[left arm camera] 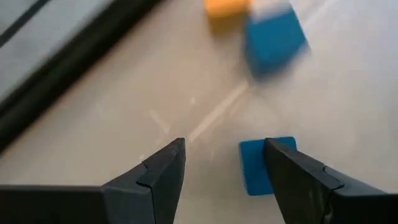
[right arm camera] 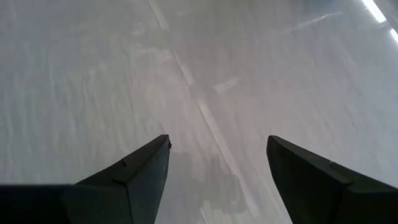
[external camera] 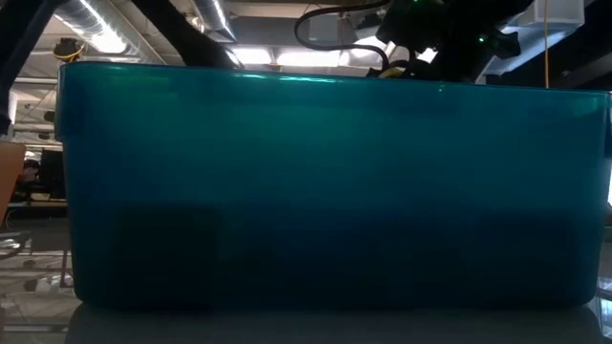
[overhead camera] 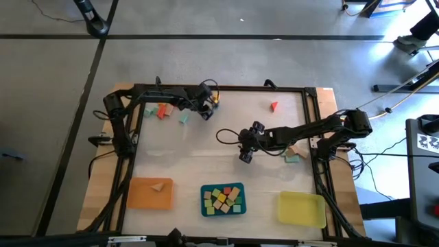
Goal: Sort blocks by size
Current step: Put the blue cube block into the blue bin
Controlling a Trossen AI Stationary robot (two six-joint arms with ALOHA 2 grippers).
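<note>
My left gripper (overhead camera: 206, 112) (left arm camera: 224, 180) stands open near the table's far edge, tilted down. A small blue-green block (left arm camera: 255, 167) lies flat on the table just inside one of its fingers, partly hidden by that finger. Beyond it lie another blue-green block (left arm camera: 273, 40) and a yellow one (left arm camera: 227, 6). Orange-red blocks (overhead camera: 162, 110), a mint block (overhead camera: 184, 118) and a red block (overhead camera: 274, 106) lie along the far side. My right gripper (overhead camera: 245, 154) (right arm camera: 217, 180) hangs open over bare table at the middle.
Three trays sit along the near edge: orange (overhead camera: 140, 199) with one tan block, teal (overhead camera: 204, 200) with several blocks, yellow (overhead camera: 302, 208). Tan and mint blocks (overhead camera: 293, 154) lie by the right arm. The teal tray's wall (external camera: 325, 191) fills the low view.
</note>
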